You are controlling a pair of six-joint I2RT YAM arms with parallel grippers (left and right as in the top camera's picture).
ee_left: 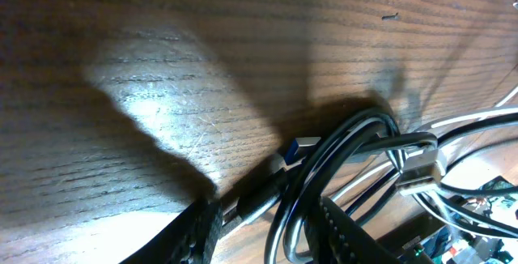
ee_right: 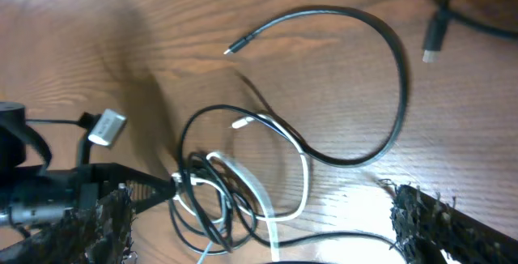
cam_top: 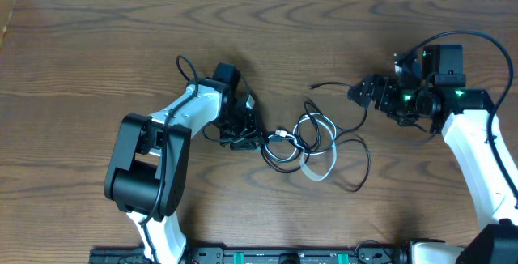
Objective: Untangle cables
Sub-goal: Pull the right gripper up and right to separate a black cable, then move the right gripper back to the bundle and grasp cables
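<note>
The cables (cam_top: pixel 301 141) lie tangled at the table's middle: black loops with a white cord (cam_top: pixel 314 170) among them. My left gripper (cam_top: pixel 243 133) is at the tangle's left edge and is part open around black cable loops (ee_left: pixel 324 146); these loops run between its fingers (ee_left: pixel 194 236), beside a blue plug (ee_left: pixel 303 144) and a silver plug (ee_left: pixel 417 171). My right gripper (cam_top: pixel 362 94) hovers right of the tangle, open wide, its fingertips (ee_right: pixel 425 215) empty. Below it a long black cable (ee_right: pixel 396 78) curves away from the tangle, ending in a small plug (ee_right: pixel 229 51). The white cord (ee_right: pixel 303 179) loops through the knot.
Another black plug end (ee_right: pixel 433 41) lies at the far right of the right wrist view. A thick black wire (cam_top: pixel 477 37) arcs over the right arm's wrist. The arm bases and a black rail (cam_top: pixel 283 256) stand along the front edge.
</note>
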